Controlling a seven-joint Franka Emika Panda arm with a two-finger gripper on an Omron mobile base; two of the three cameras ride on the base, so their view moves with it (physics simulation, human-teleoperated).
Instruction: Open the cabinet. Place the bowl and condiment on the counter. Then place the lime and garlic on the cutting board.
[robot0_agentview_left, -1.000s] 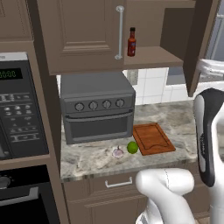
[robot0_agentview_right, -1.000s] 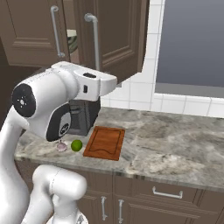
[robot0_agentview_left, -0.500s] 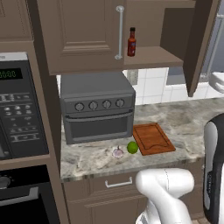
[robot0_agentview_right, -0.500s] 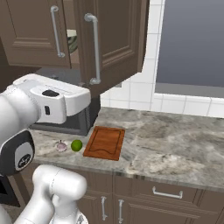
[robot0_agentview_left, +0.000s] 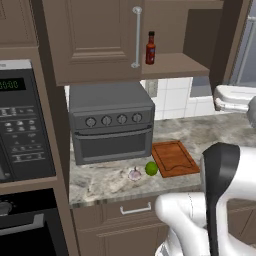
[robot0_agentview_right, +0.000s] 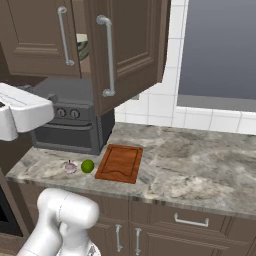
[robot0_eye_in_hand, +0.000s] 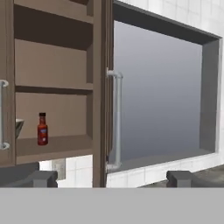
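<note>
Two dark fingertips (robot0_eye_in_hand: 41, 178) sit far apart at the bottom of my hand view, so I read the gripper (robot0_eye_in_hand: 110, 179) as spread wide and empty, touching nothing.

I see the counter (robot0_agentview_right: 200, 165) running right under a grey window, with white tile behind it. A dark toaster oven (robot0_agentview_left: 111, 122) stands at its left end, and a black microwave (robot0_agentview_left: 22, 127) is built in further left.

The cabinet (robot0_agentview_left: 95, 40) hangs above the oven with its right door (robot0_agentview_right: 127, 47) swung out and its left door shut. From the hand camera that open door (robot0_eye_in_hand: 105, 96) is seen edge-on straight ahead, its silver handle (robot0_eye_in_hand: 117, 122) just right of the edge.

On the lower shelf the condiment (robot0_eye_in_hand: 42, 129) stands upright, up and left of my fingers and well apart from them. The bowl (robot0_eye_in_hand: 19, 127) peeks out at its left, mostly hidden behind the shut door; in the right base view the bowl (robot0_agentview_right: 82, 46) shows between the two doors.

Down on the counter, the cutting board (robot0_agentview_left: 173, 157) lies in front of the oven's right corner. The lime (robot0_agentview_left: 151, 168) rests just beside the board's left edge, and the garlic (robot0_agentview_left: 134, 174) sits just left of the lime, both off the board.
</note>
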